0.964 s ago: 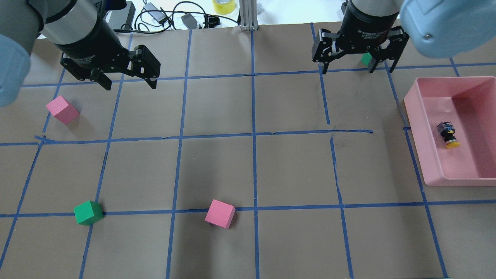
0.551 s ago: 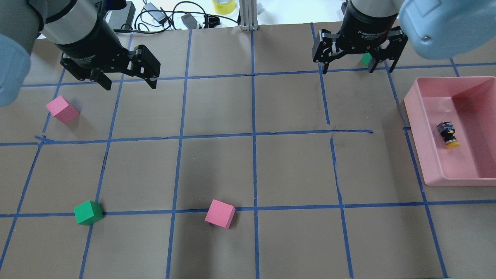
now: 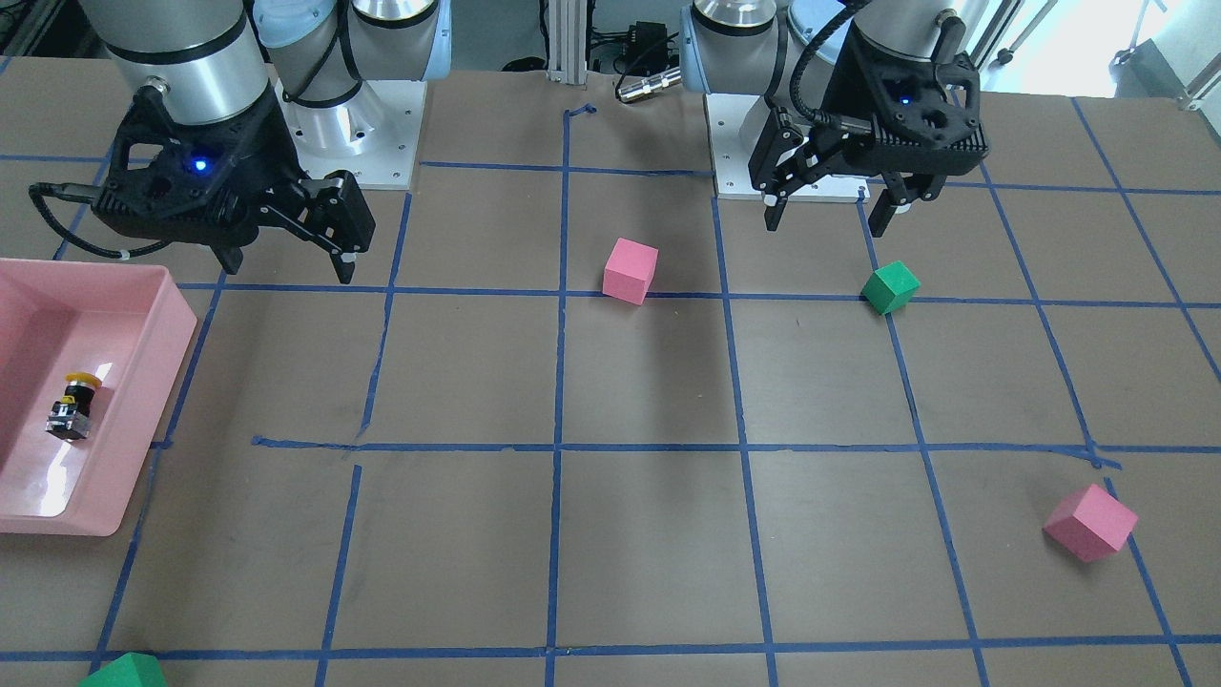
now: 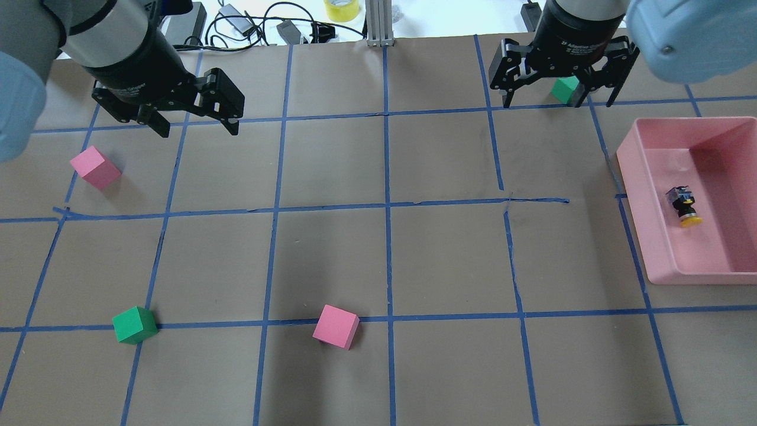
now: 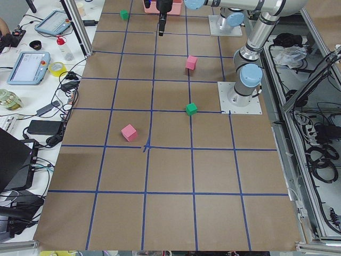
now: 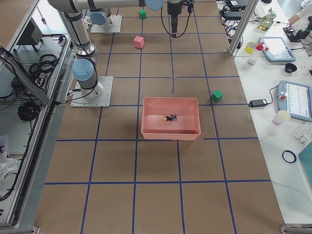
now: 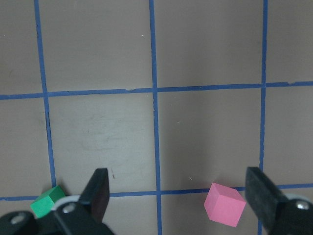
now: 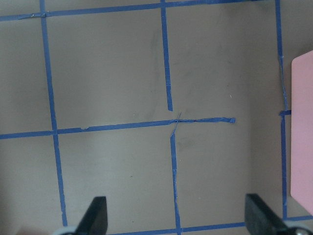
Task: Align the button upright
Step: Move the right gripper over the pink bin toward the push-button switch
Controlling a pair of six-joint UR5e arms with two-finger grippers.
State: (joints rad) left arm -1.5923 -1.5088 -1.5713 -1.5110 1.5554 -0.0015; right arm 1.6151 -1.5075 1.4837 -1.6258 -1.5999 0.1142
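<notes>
Button (image 4: 683, 207) on its side inside tray (image 4: 641, 201); tray on right part of table (image 4: 449, 260). Far-left cube (image 4: 95, 168), near-left cube (image 4: 135, 325), near-centre cube (image 4: 336, 326), far-right cube (image 4: 565, 89) on table, well apart; far-right cube beyond tray.

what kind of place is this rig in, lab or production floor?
Most likely a robotics research lab: a paper-covered table gridded in blue tape, teach pendants on the side bench, and foam cubes as props.

Opposed overhead and front views, two end views, downward wrist close-ups; common table (image 4: 437, 260).
</notes>
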